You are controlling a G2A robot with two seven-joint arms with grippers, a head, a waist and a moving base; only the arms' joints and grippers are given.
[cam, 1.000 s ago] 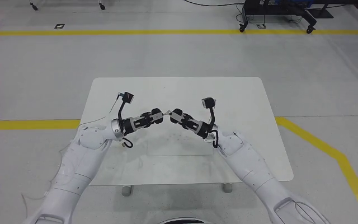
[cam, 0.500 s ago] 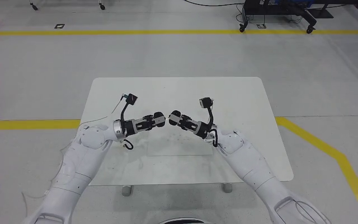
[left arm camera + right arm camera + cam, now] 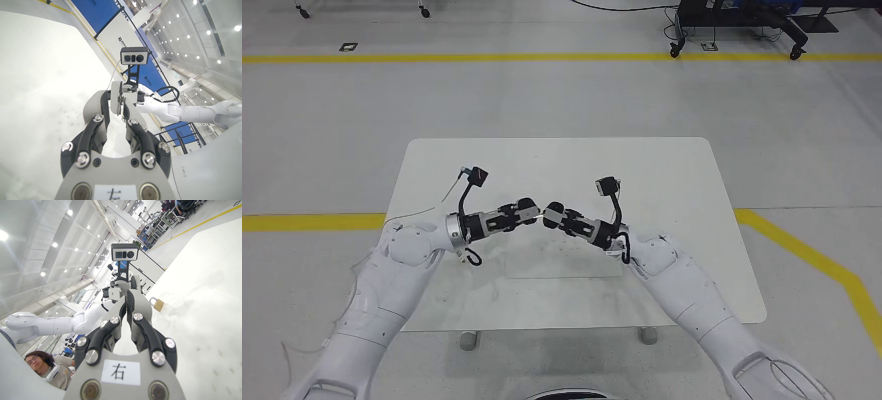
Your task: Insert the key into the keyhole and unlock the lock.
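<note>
My right gripper point(image 3: 127, 294) is shut, and a thin toothed key point(image 3: 118, 107) sticks out from between its tips. My left gripper point(image 3: 114, 97) stands open with its fingers on either side of that key and the right gripper's tip. In the top view the left gripper point(image 3: 529, 211) and right gripper point(image 3: 553, 212) meet tip to tip above the middle of the table. A brass padlock point(image 3: 157, 305) with a silver shackle lies on the table just beyond the right gripper, shackle closed.
The white table point(image 3: 662, 170) is bare around the arms, with free room on the far half and toward both ends. Small dark scuff marks dot the tabletop near the padlock.
The two grippers have drawn closer together, a little nearer the table's front edge than a second ago.
</note>
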